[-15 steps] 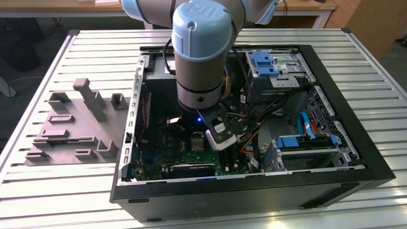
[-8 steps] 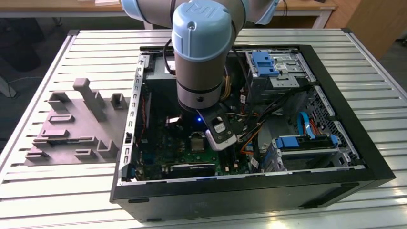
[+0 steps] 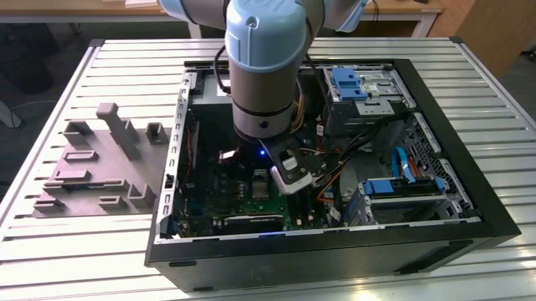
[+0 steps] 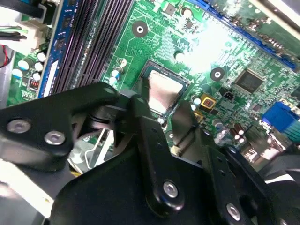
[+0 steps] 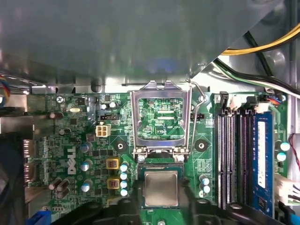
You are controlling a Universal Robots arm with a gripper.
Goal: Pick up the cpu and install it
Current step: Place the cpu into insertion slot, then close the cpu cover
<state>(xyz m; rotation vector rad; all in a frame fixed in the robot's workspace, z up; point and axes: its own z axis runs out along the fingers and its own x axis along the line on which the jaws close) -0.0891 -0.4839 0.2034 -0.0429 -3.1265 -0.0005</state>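
- One pale-blue arm (image 3: 263, 63) comes down from the upper middle of the exterior view. It reaches into an open black computer case (image 3: 335, 257) lying on a slatted table (image 3: 75, 257).
- In that same view the gripper (image 3: 285, 180) sits low near the centre of the frame, over the green circuit board (image 3: 213, 188) in the lower-left part of the case.
- A grey moulded fixture (image 3: 92, 169) rests on the table at the exterior view's left, apart from the case. Blue drive brackets (image 3: 348, 81) show inside the case toward the upper right.
- In the second wrist view the cpu (image 4: 161, 93) lies flat on the board, silvery top up, within a dark rim.
- The black gripper straddles the chip closely on two opposite sides. I cannot tell whether it is clamped on the chip or stands just free of it.
- Dark memory slots (image 4: 93, 42) run alongside, near the cpu.
- In the first wrist view the cpu sits square in its seat, just beside the hinge of the silver socket frame (image 5: 134, 122).
- That frame is swung open, and board traces show through its window.
- A yellow cable (image 5: 262, 47) crosses the grey metal wall beyond the frame.
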